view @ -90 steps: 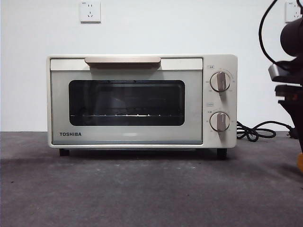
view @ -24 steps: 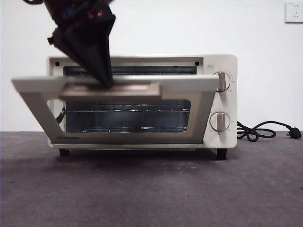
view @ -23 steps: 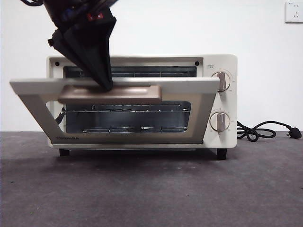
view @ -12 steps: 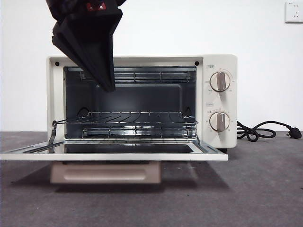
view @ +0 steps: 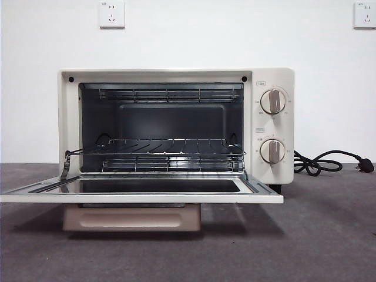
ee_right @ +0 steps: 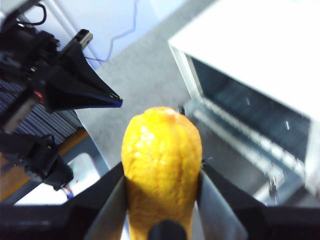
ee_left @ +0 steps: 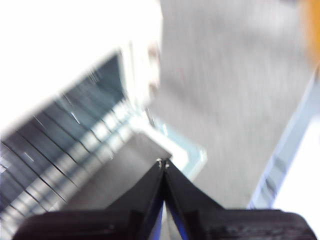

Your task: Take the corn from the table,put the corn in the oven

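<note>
Corn (ee_right: 161, 165) sits clamped between the jaws of the right pincer (ee_right: 161, 172), held above the desk (view: 329, 235) to one side of the oven (view: 273, 126), out of the front view. The oven door (view: 141, 192) lies fully dropped, roughly level, its beige handle (view: 132, 217) hanging under the front edge, and the wire rack (view: 155, 148) inside is bare.

The step in hand looks like carrying the cob to the open mouth. To do it well, the arm should probably approach from the front, above the lowered door, with the cob turned lengthwise along the rack so it passes the side walls cleanly, then set it on the wires before letting go, or it may roll.

The left pincer (ee_left: 163, 164) is clenched on nothing, its tips touching, up above the door's corner; the right wrist view shows it off to the side, apart from the cob. It may need to stay clear of the opening. A black cord (view: 320, 161) lies beside the oven, and two knobs (view: 273, 101) face front, neither in the likely path.
</note>
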You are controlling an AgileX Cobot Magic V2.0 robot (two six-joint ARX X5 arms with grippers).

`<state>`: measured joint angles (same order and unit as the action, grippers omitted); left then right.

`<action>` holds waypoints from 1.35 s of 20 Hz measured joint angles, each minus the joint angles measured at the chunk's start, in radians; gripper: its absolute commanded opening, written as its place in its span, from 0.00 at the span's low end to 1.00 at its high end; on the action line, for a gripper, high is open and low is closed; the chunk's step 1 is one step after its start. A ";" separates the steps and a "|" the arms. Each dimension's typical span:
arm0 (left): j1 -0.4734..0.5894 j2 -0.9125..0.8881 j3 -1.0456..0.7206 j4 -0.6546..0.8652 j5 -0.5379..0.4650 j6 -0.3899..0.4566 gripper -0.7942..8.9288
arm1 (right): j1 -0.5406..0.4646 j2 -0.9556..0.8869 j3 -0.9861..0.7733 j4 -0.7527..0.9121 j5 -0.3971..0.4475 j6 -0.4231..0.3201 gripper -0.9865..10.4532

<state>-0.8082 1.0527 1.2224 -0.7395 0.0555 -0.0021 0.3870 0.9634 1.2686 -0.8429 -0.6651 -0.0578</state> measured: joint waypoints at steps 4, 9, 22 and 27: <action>0.000 -0.103 0.000 0.023 -0.085 -0.019 0.08 | 0.164 0.005 0.000 0.114 0.163 0.040 0.08; 0.000 -0.220 0.000 0.023 -0.245 -0.033 0.08 | 0.395 0.055 0.001 0.221 0.436 0.032 0.08; 0.000 -0.386 0.000 -0.052 -0.474 -0.036 0.08 | 0.752 0.342 0.001 0.438 0.983 -0.194 0.08; 0.000 -0.386 0.000 -0.121 -0.499 -0.036 0.08 | 0.764 0.459 0.001 0.516 1.088 -0.283 0.08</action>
<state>-0.8082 0.6670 1.2228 -0.8608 -0.4438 -0.0380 1.1507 1.4223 1.2697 -0.3267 0.4229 -0.3408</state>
